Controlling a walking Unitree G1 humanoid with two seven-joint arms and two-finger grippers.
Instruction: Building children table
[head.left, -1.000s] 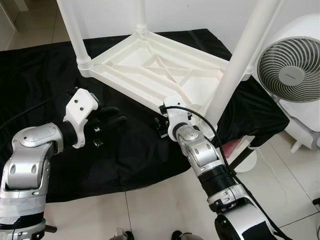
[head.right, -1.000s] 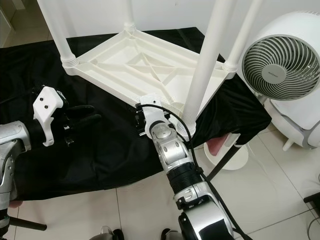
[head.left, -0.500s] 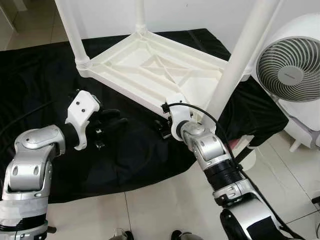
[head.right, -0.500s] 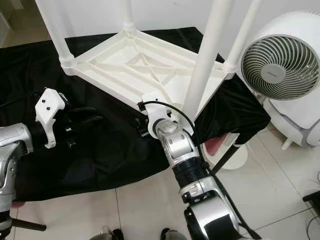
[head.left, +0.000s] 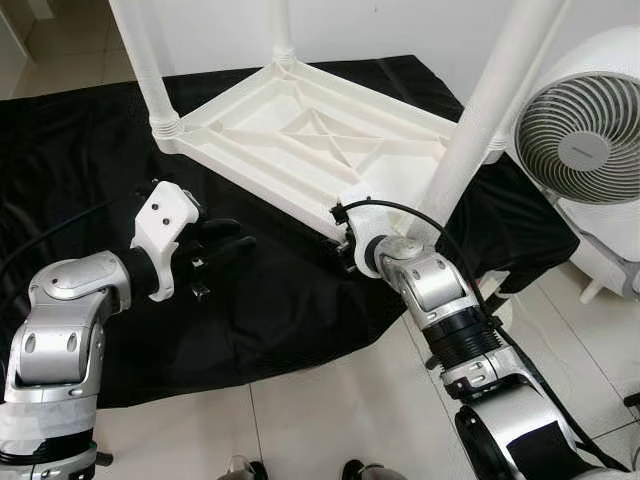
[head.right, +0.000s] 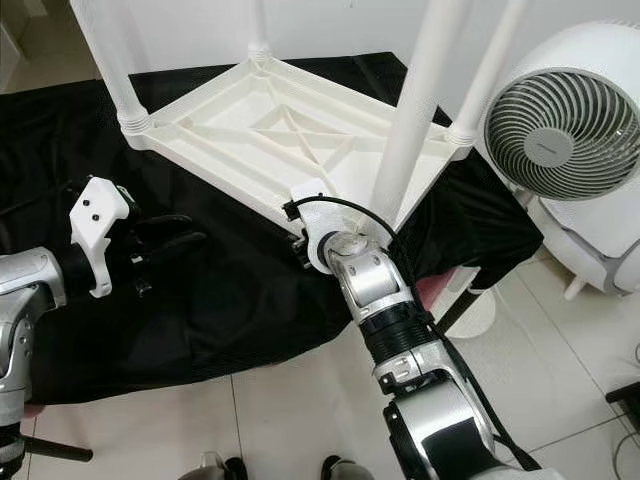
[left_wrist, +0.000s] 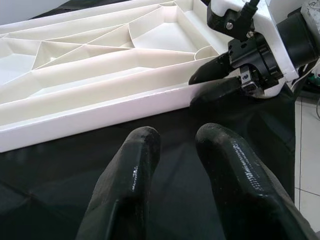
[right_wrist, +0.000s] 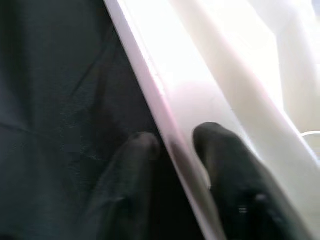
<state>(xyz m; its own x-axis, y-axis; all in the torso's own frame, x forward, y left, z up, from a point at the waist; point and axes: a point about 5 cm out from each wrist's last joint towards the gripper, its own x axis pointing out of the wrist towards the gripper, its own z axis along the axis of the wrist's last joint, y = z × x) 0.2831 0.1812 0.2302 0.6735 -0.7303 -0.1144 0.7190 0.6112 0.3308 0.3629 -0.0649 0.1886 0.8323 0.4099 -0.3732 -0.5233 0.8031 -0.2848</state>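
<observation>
Right pincer (right_wrist: 172, 150) sits astride the near rim of the upturned white table (head.left: 300, 140), one black finger (right_wrist: 220, 145) inside the frame and the other outside over the black cloth (head.left: 280, 300) — narrowly parted, with the rim between them. In the left wrist view the same two fingers show clamped across that white edge, close to the near corner where a leg (head.left: 480, 120) rises toward 1 o'clock.

The table lies upside down on the cloth, its ribbed underside facing up like a shallow tray; nothing loose lies in its compartments. Other legs stand at the far corners: one at 11 o'clock (head.left: 145, 60), one at 12 o'clock (head.left: 283, 30), and a thinner one behind the near leg.

Left pincer (head.left: 235, 240) hovers over the cloth at 9 o'clock from the right one, well apart from the table's edge, its two fingers (left_wrist: 135, 160) a little apart and holding nothing.

A white fan (head.left: 580, 130) stands on the tiled floor (head.left: 320, 410) at 3 o'clock, just beside the cloth.

Against the frame a second ago, the right wrist has moved rightward along the rim toward the near leg, and its forearm now slants slightly more — the left arm has barely shifted, and the table lies where it did.
</observation>
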